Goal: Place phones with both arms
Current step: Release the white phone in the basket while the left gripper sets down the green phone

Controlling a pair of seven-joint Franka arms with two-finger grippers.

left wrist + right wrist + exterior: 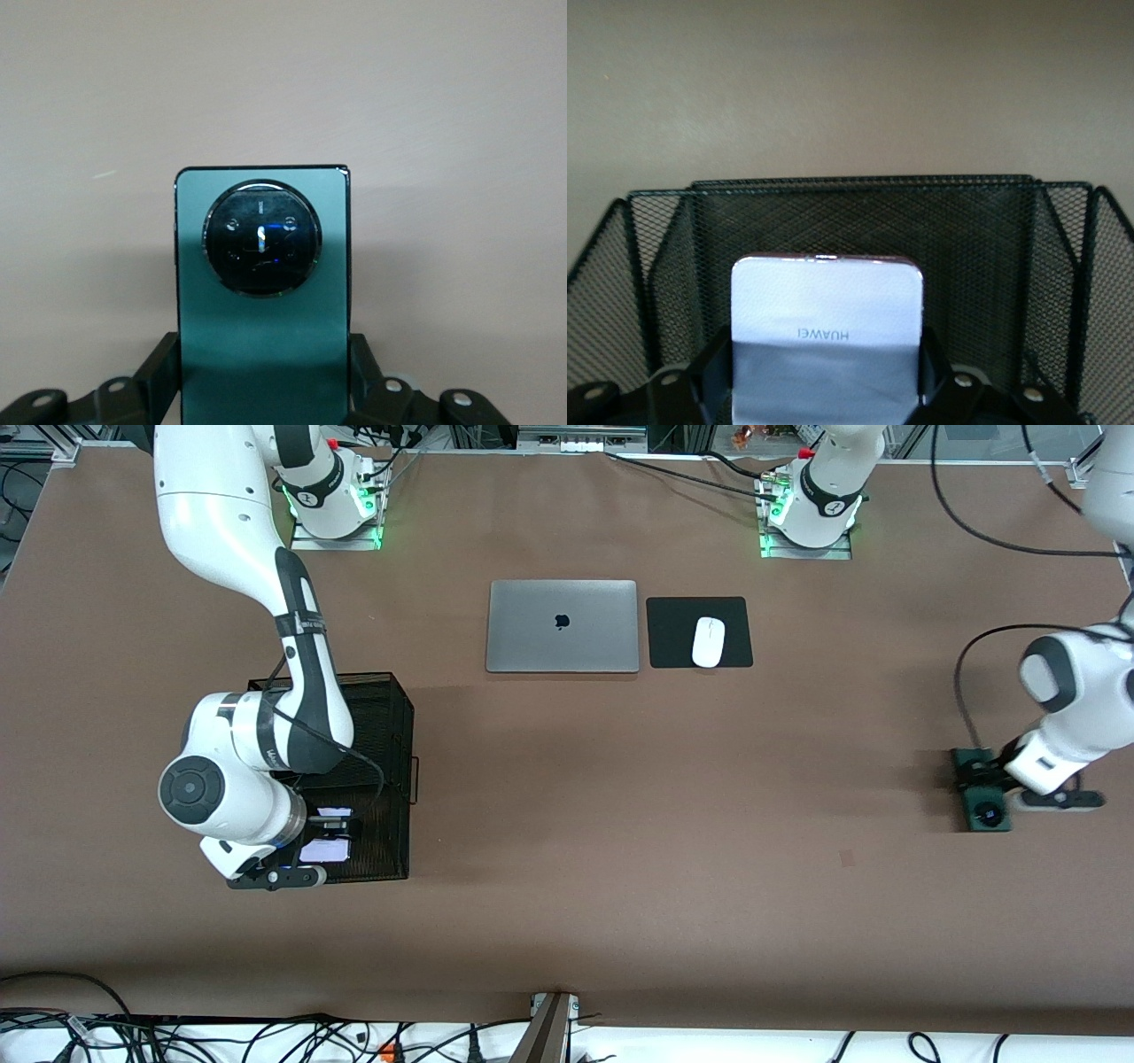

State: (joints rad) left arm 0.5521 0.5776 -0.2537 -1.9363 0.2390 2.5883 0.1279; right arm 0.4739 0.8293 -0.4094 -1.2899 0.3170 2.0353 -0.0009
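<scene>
While your right arm reached down over the black mesh basket (390,717) toward its own end of the table, the right gripper (323,837) was inside the basket, clamped on the pale lilac-white phone (827,341), one finger against each long edge, as the right wrist view showed. The phone was just above the basket floor or resting on it; you could not have told which. A second pale patch showed in the basket beside the gripper in the front view, too hidden to name. Mid-table, the silver laptop (562,626) lay shut, with the white mouse (708,641) on its black pad (699,631) beside it, both well apart from either gripper. Toward the left arm's end of the table, the left gripper (982,782) was low over the tabletop with its fingers closed on the dark green phone (262,301), gripping the long edges below the round camera ring (261,236). That phone was being carried, held up off the table. Both phones should have handled as stiff, fairly light slabs with smooth, slippery backs and breakable glass, so the narrow sides were the right place to hold, clear of the camera ring, and any release should have come low. No black phone was in view.
</scene>
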